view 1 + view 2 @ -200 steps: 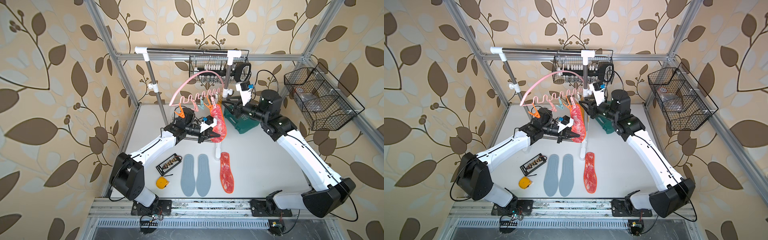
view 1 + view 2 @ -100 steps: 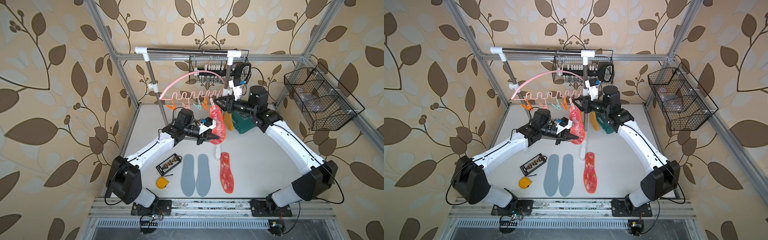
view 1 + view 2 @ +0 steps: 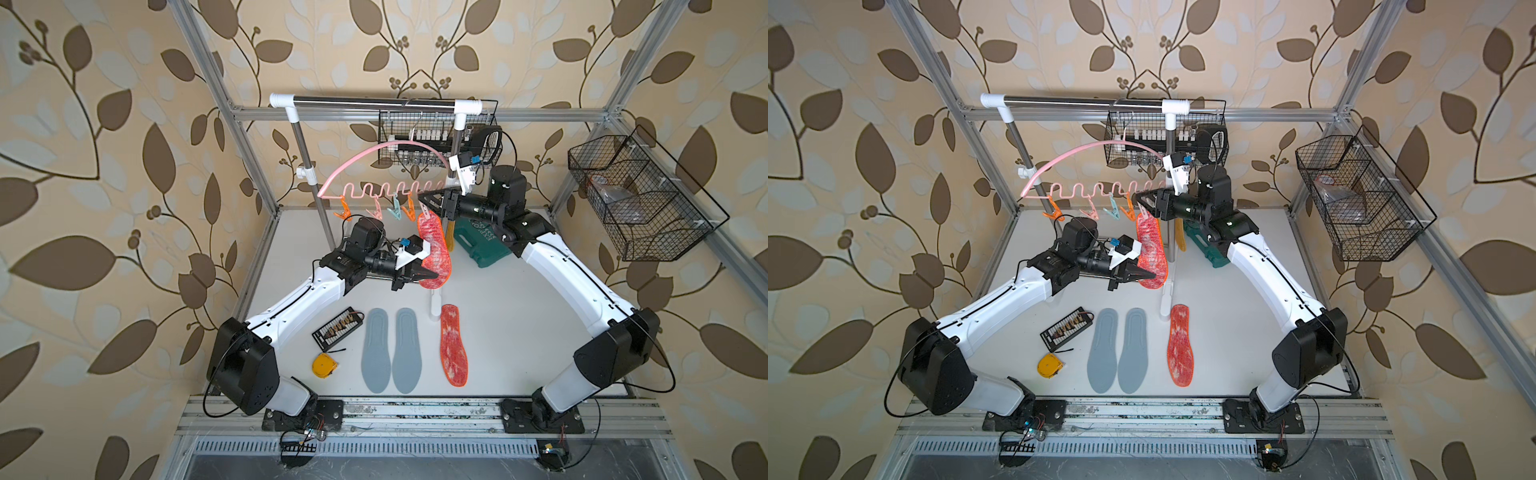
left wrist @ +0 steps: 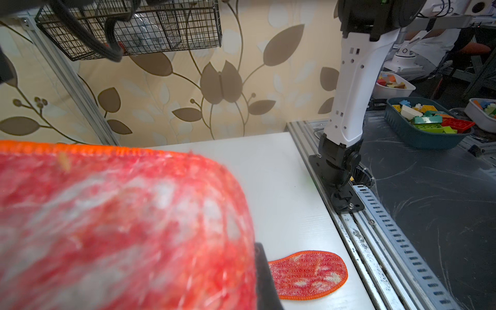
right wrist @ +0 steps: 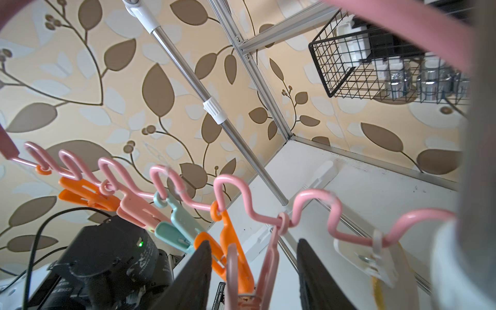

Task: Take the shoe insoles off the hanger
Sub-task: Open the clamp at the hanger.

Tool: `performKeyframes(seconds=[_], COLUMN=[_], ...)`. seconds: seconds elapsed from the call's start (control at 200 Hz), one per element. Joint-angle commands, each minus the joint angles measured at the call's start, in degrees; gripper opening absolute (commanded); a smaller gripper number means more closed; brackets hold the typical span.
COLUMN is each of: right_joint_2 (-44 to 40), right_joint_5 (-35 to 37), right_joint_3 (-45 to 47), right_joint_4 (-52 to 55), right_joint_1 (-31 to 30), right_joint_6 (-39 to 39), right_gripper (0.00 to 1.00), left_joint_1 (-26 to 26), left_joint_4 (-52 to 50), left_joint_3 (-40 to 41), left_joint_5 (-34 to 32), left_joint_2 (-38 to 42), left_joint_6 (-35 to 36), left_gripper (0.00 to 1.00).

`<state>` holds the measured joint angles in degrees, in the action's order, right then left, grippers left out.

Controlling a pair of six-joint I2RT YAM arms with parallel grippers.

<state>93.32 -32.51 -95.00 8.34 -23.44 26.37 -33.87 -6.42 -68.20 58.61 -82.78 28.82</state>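
**A:** Tally so far?

**B:** Three down on the bench (image 3: 519, 332). Blue-grey pair (image 3: 376, 349) side by side, one red insole (image 3: 454, 351) near them.

**A:** Left on the hanger (image 5: 229, 179)?

**B:** Hanging red insole (image 3: 434, 245), heel up in the pink clip (image 5: 269, 265). Just behind it, a yellow insole (image 3: 449, 237) under the white clip (image 5: 375, 257). Can't make out a second yellow one.

**A:** Hands?

**B:** Left hand (image 3: 428, 275) pinched tight on the lower end of the hanging red insole. Right hand (image 5: 252, 268) part open, jaws either side of the pink clip, holding nothing.

**A:** Progress?

**B:** Roughly half, I'd judge. The fourth looks mid-release, not free yet. Yellow untouched.
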Motion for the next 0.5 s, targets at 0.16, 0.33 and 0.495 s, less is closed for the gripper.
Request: performKeyframes(seconds=[0.16, 0.33, 0.495], right_joint_2=[2.31, 2.75, 2.47], right_joint_5=[-1.59, -1.52, -0.97], right_joint_3=[-1.94, -1.94, -2.11], right_joint_4=[-1.22, -1.22, -2.26], right_joint_1=[-1.16, -1.17, -1.17], right_joint_6=[1.13, 1.39, 1.31], right_gripper=[0.48, 0.46, 0.28], left_joint_1=[-0.59, -0.59, -0.59], left_joint_4=[-1.32, -1.67, -1.67], left_joint_3=[0.24, 0.18, 0.18], left_joint_5=[0.82, 0.45, 0.54], left_joint_2=[2.28, 2.35, 2.10], left_joint_6=[1.87, 2.13, 2.17], left_gripper=[0.04, 0.04, 0.04])
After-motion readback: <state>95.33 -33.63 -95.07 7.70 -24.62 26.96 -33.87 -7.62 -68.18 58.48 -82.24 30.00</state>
